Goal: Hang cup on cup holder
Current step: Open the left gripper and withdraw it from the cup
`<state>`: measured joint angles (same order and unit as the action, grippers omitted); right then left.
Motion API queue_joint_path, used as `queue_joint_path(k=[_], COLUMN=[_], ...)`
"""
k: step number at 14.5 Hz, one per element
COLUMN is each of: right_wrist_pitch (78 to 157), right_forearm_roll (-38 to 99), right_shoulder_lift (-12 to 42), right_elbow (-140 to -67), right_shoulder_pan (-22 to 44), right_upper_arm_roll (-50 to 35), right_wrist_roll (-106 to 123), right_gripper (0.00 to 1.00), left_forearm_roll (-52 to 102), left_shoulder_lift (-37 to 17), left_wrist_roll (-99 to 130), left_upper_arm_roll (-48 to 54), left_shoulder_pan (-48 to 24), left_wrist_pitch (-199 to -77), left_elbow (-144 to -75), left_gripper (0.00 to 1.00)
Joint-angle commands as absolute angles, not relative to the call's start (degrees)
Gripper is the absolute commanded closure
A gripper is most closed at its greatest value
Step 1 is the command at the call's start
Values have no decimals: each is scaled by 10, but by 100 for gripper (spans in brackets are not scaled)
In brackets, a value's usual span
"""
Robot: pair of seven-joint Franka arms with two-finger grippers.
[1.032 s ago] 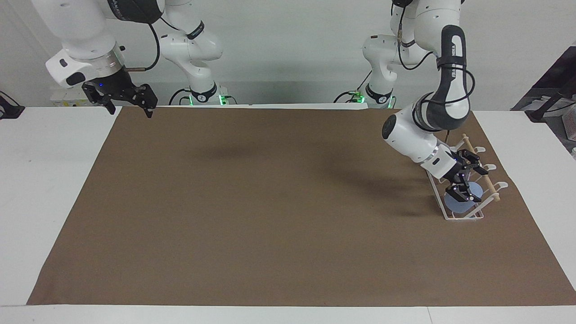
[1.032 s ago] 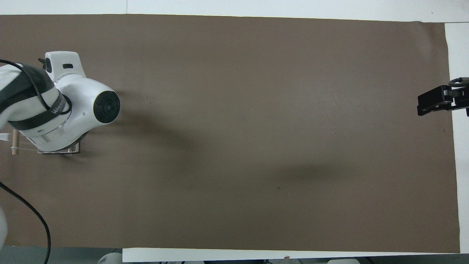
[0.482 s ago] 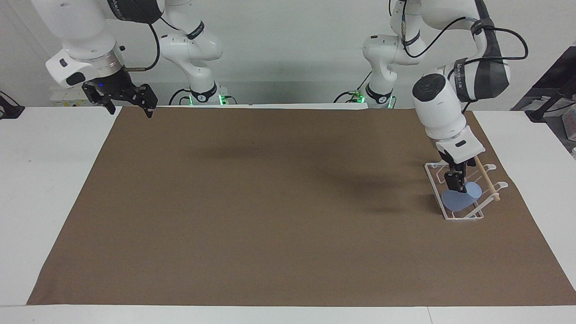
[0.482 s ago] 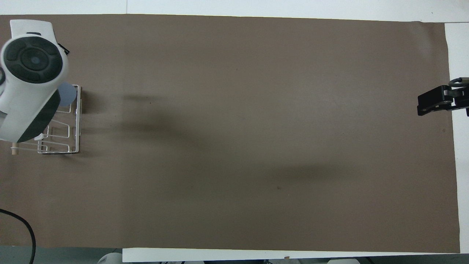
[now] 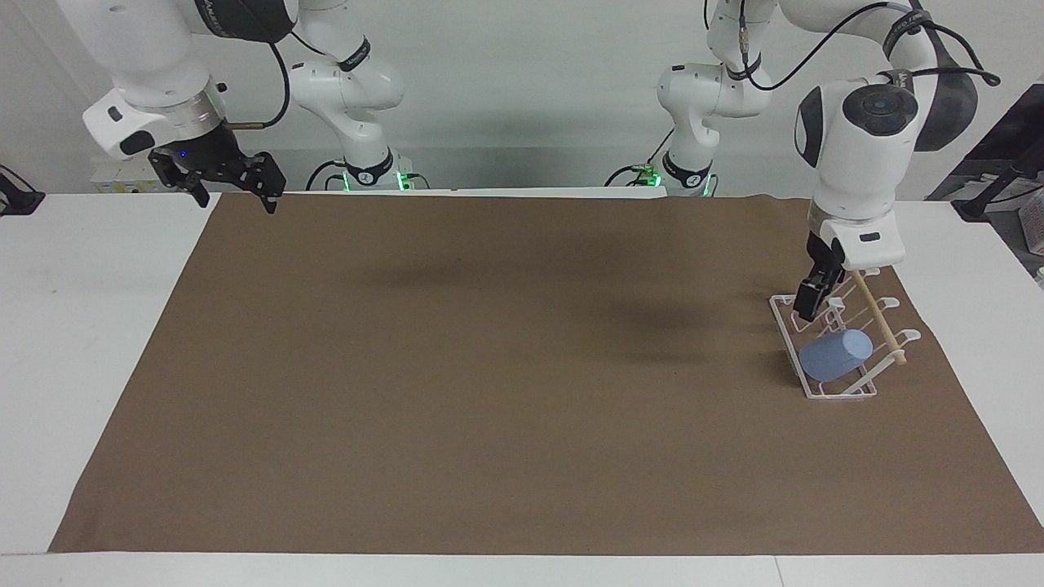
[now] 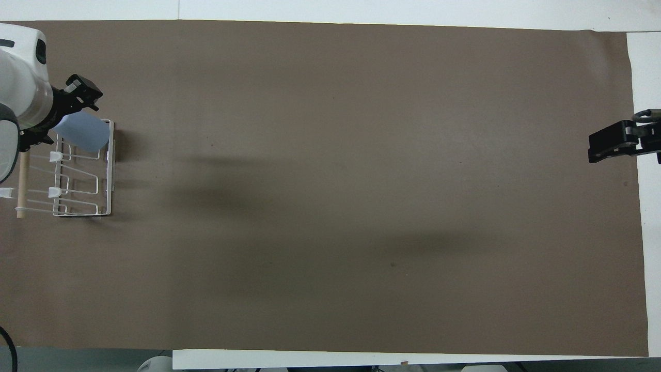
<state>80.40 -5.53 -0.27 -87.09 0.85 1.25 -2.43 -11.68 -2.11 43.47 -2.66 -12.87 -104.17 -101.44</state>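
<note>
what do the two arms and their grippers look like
Both arms are glossy white with rounded segments, dark grey joint caps and bands, and loose black cables along the links. Their bases glow green. The left gripper and right gripper are black with two fingers on white wrist housings; a small blue light shows by the right one.

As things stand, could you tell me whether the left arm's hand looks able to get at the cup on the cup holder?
Probably yes. The left hand hangs open just above the cup holder, close by the cup, which sits tilted on a prong with nothing covering it.
</note>
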Motion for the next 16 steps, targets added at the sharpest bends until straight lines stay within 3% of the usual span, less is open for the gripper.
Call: queue_joint_path(k=[1, 4, 13, 16], right_wrist_pitch=[802, 802, 802, 802], right_forearm_roll=[-49, -49, -49, -49], right_shoulder_lift=[-12, -12, -12, -12], right_elbow=[-882, -882, -882, -882], right_shoulder_pan=[4, 4, 4, 4], right_upper_arm_roll=[11, 11, 11, 11], right_wrist_roll=[-17, -16, -17, -17], right_gripper=[0, 0, 0, 0], left_forearm_roll=[-66, -58, 4, -2], left_shoulder_lift=[-18, -19, -22, -18], left_wrist_roll=[246, 60, 27, 23], left_upper_arm_roll=[-25, -25, -25, -23], left_shoulder_pan=[-109, -94, -55, -61], left_wrist_pitch=[-972, -945, -918, -912], left_elbow=[-988, -979, -887, -887], left_gripper=[0, 0, 0, 0])
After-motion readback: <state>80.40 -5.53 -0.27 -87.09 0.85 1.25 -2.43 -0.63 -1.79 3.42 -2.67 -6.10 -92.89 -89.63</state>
